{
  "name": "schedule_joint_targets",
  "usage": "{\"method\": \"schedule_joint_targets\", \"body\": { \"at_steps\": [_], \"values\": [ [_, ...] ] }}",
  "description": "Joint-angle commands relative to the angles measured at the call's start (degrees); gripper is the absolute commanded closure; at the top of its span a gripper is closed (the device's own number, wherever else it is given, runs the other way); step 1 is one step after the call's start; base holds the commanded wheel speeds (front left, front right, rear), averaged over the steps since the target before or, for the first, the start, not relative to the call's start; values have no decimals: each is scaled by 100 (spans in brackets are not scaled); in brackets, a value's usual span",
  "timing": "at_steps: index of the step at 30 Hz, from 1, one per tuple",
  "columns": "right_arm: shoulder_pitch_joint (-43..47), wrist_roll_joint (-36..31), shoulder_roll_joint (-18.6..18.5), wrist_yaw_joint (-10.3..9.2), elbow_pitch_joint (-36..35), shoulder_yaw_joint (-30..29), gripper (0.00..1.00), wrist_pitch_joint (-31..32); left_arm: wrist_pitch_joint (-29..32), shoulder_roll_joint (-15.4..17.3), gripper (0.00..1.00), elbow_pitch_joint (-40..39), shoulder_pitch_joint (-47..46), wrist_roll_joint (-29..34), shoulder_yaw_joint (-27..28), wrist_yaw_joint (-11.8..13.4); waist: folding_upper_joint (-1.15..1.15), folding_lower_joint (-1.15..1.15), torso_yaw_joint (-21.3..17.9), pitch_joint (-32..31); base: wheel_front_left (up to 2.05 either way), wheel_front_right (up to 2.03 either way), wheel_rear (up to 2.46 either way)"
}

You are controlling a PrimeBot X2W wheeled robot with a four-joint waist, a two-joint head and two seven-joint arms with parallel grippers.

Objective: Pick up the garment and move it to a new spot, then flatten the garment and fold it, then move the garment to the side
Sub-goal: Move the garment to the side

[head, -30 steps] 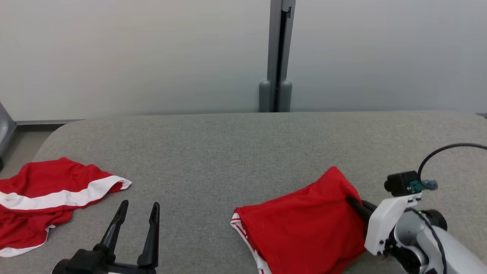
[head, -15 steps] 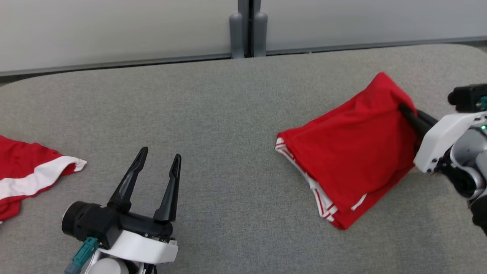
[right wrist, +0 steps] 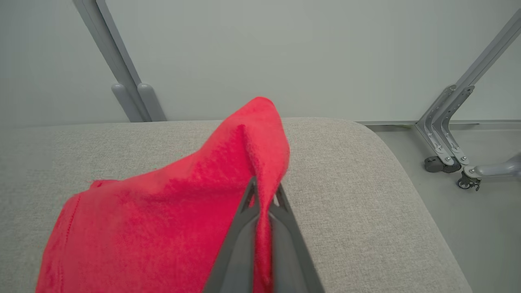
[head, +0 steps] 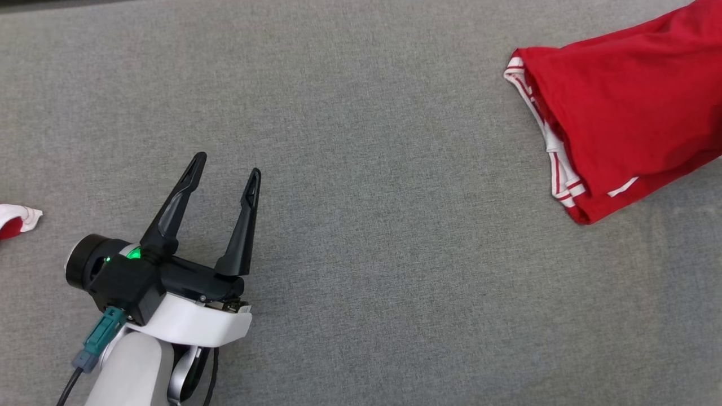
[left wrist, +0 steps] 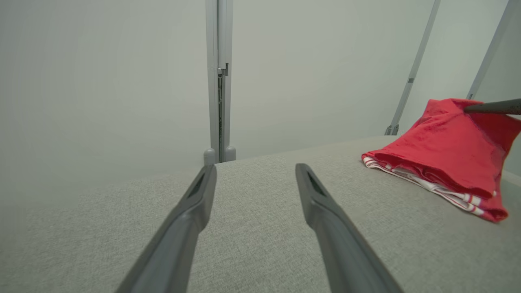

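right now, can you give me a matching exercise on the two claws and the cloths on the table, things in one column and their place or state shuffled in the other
Things:
1. left claw
2. right claw
3. red garment
4. white-tipped cloth

Place or state:
a. at the head view's left edge
b. shut on a pinched fold
c. open, holding nothing
d. folded, striped trim showing

Pairs: 1-c, 2-b, 3-d, 4-a

Lab: wheeled partitions (right wrist: 441, 140), padded table (head: 361, 169)
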Motion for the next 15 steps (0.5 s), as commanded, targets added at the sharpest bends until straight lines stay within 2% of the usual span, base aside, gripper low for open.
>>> {"method": "schedule_joint_targets", "body": {
  "at_steps": [1,6,7,8,9,15],
  "values": [
    [-93,-72,-27,0,60,-43,100,-54,-8,37,0,-20,-104,27,11,-16,0,0,-24,132,0,0,0],
    [-378,-465,81,0,600,-288,100,-220,-8,96,0,5,-218,-2,-6,-38,0,0,18,229,0,0,0],
    [-418,-529,125,0,700,-323,95,-257,-8,102,0,17,-237,-9,-7,-42,0,0,34,226,0,0,0],
    [-456,-609,144,0,817,-367,56,-308,-8,94,0,30,-247,-17,-15,-38,0,0,55,209,0,0,0],
    [-492,-672,181,0,914,-400,0,-354,-8,85,0,41,-243,-23,-14,-34,0,0,74,184,0,0,0],
    [-414,-1051,391,0,1260,-330,0,-585,-8,-24,0,155,-40,-97,60,-19,0,0,190,-279,0,0,0]
  ]
}}
